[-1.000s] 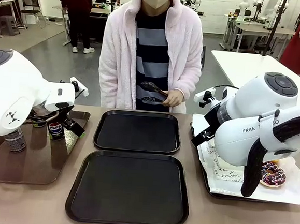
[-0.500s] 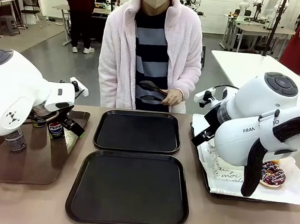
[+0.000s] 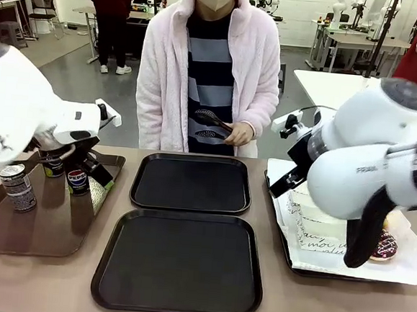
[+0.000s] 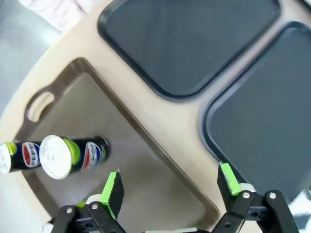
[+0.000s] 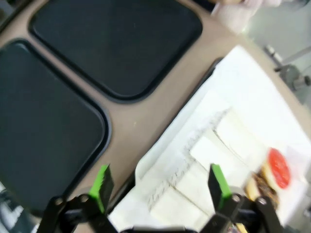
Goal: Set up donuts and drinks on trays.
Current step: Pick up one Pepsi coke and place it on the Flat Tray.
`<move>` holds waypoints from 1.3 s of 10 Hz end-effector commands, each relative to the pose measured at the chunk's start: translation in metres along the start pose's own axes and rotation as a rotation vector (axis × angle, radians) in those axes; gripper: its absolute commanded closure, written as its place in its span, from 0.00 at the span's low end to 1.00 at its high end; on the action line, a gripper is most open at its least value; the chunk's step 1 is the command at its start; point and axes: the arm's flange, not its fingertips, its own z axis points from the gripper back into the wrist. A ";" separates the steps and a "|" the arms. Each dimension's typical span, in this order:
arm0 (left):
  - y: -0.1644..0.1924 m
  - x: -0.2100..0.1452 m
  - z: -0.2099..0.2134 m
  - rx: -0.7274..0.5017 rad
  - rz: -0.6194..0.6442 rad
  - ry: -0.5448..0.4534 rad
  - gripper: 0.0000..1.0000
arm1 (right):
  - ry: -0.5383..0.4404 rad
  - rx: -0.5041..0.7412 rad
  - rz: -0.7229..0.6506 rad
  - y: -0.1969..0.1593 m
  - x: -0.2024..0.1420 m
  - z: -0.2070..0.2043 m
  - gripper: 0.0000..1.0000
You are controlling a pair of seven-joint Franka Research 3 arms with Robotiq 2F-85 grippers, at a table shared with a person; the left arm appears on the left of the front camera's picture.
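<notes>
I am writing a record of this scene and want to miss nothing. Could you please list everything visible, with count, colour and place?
black trays: two, matte black, mid-table, one behind the other, nothing on them
brown tray: one, glossy, robot's left
cans: three, black, upright on the brown tray; one has grey-white print
paper-lined tray: one, white paper, robot's right
paper sleeves: count unclear, white, printed, on that paper
donuts: at least two, chocolate-sprinkle and pink-topped, beside the sleeves
tongs: one, dark, in the person's hand
table: one, beige
person: one, pink jacket, far side
left pincer: open, over the brown tray
right pincer: open, over the paper-lined tray
</notes>
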 end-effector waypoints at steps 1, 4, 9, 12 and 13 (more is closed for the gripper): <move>-0.029 -0.097 0.062 -0.077 -0.057 0.038 0.00 | 0.111 0.002 0.093 0.036 -0.101 0.065 0.00; -0.042 -0.127 0.075 0.008 -0.092 0.006 0.00 | 0.067 -0.033 0.090 0.025 -0.134 0.068 0.00; 0.016 -0.047 0.112 -0.257 0.136 -0.097 0.00 | -0.193 0.637 -0.397 -0.070 -0.081 0.097 0.00; 0.090 -0.110 0.118 -0.657 0.509 -0.346 0.00 | -0.472 0.931 -0.836 -0.175 -0.163 0.084 0.00; 0.111 -0.129 0.120 -0.732 0.576 -0.387 0.00 | -0.500 0.990 -0.925 -0.197 -0.186 0.079 0.00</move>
